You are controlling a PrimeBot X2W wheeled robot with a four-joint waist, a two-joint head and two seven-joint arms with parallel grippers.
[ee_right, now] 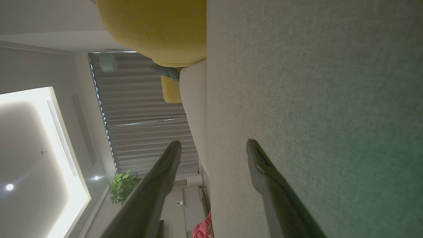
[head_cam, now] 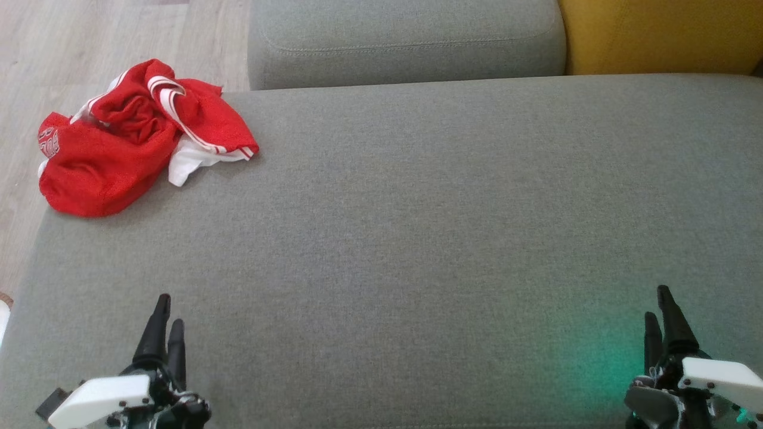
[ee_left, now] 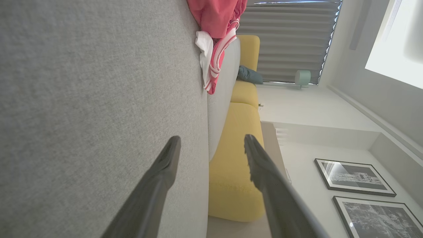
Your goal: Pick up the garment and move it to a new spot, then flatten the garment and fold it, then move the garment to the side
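A crumpled red garment (head_cam: 128, 137) with white stripes lies on the far left corner of the grey sofa seat (head_cam: 417, 226), partly hanging over its left edge. The left wrist view catches the garment (ee_left: 216, 23) at its top, and the right wrist view shows a bit of the garment (ee_right: 203, 228) at its bottom. My left gripper (head_cam: 167, 313) rests low at the near left, open and empty, far from the cloth. At the near right, my right gripper (head_cam: 660, 307) is open and empty as well.
A grey back cushion (head_cam: 405, 39) stands behind the seat, with a yellow cushion (head_cam: 661, 36) at the far right. Wooden floor (head_cam: 89, 42) lies beyond the seat's left edge. A green glow falls on the seat near my right gripper.
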